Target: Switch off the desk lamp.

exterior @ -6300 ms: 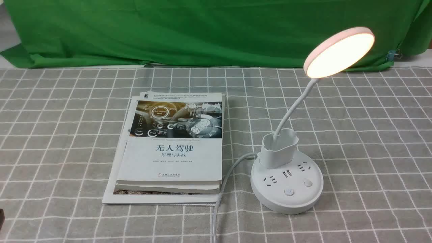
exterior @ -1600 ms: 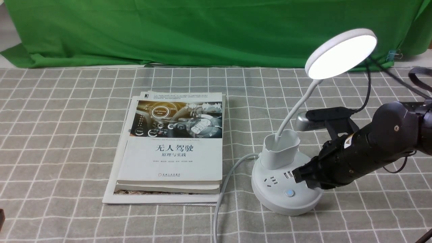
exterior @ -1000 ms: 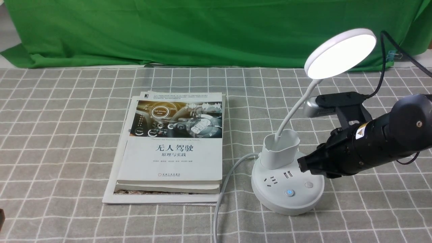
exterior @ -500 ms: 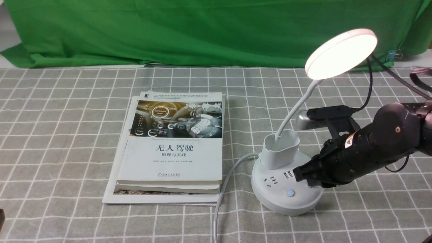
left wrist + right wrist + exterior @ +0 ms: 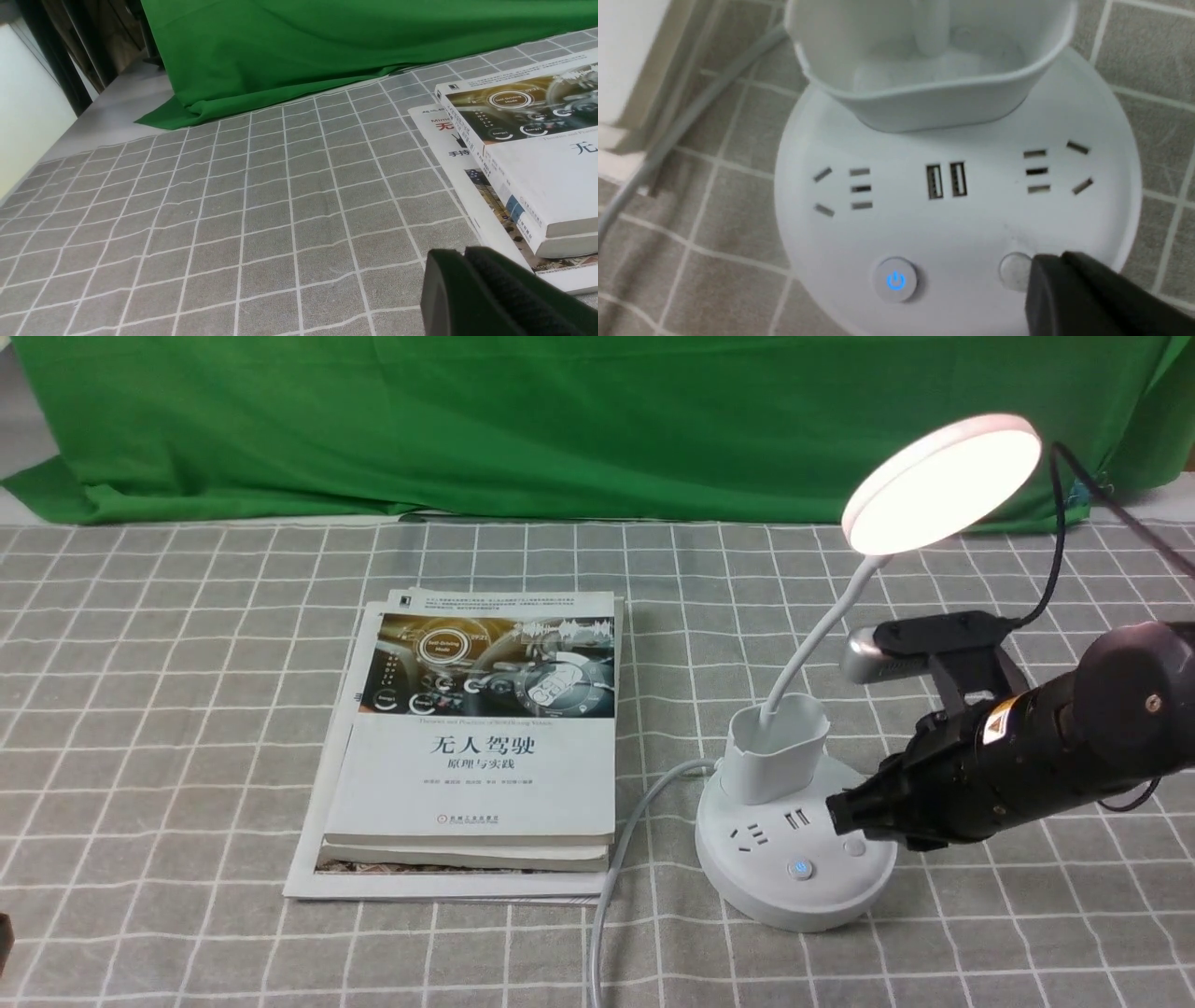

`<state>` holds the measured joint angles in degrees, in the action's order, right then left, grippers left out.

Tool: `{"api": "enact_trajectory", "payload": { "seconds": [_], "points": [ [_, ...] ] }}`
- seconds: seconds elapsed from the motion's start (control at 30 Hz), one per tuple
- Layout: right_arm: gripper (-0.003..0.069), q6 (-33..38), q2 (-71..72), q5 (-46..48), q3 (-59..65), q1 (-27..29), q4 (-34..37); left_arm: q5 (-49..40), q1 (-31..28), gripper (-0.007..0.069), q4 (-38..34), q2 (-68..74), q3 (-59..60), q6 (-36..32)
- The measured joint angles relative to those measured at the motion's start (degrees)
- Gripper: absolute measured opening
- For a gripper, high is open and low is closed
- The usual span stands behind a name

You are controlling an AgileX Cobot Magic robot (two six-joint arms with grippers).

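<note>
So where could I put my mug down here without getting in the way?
Widest bare patch: the checked cloth left of the books. Also the strip between books and green backdrop. Crowded: around the desk lamp, with the right hand at its base and its cord beside the books.

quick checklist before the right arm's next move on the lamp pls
1. desk lamp off: not ok, head is lit.
2. right gripper shut for poking: ok.
3. tip at the grey button: ok, at its edge.
4. tip touching that button: cannot tell.
5. blue-lit power button uncovered: ok.
6. left gripper away from the lamp: ok, near the books.
</note>
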<state>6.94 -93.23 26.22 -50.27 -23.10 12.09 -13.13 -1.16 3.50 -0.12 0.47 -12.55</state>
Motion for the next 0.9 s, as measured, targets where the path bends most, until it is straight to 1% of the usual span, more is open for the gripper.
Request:
{"api": "enact_trajectory", "payload": {
  "seconds": [0.07, 0.1, 0.23, 0.33, 0.4, 0.6, 0.7, 0.77, 0.9],
  "points": [
    [0.004, 0.67, -1.7, -0.21, 0.34, 0.0, 0.02, 0.0, 0.0, 0.0019, 0.0, 0.0, 0.0, 0.0],
    [0.0041, 1.33, -2.8, -2.08, 0.02, 0.0, 0.29, 0.0, 0.0, 0.0019, 0.0, 0.0, 0.0, 0.0],
    [0.0034, 1.77, -2.7, -3.05, -0.27, 0.0, 0.54, 0.0, 0.0, 0.0019, 0.0, 0.0, 0.0, 0.0],
    [0.0034, 1.77, -1.15, -0.76, -0.27, 0.0, 0.42, 0.0, 0.0, 0.0019, 0.0, 0.0, 0.0, 0.0],
    [0.0034, 1.77, 2.76, 2.33, -0.86, 0.0, 0.3, 0.0, 0.0, 0.0019, 0.0, 0.0, 0.0, 0.0],
    [0.0034, 1.51, 10.65, 4.24, -2.5, 0.0, -0.1, 0.0, 0.0, 0.0019, 0.0, 0.0, 0.0, 0.0],
    [0.0036, -0.45, 13.55, 5.86, -2.39, 0.55, -0.98, 0.0, 0.0, 0.0019, 0.0, 0.0, 0.0, 0.0],
    [0.0036, -1.05, 14.77, 5.62, -2.0, 1.14, -1.06, 0.0, 0.0, 0.0019, 0.0, 0.0, 0.0, 0.0],
    [0.0035, -0.97, 25.25, -3.22, 3.66, 4.89, -1.53, 0.0, 0.0, 0.0019, 0.12, 0.0, 0.0, 0.0]
  ]
}}
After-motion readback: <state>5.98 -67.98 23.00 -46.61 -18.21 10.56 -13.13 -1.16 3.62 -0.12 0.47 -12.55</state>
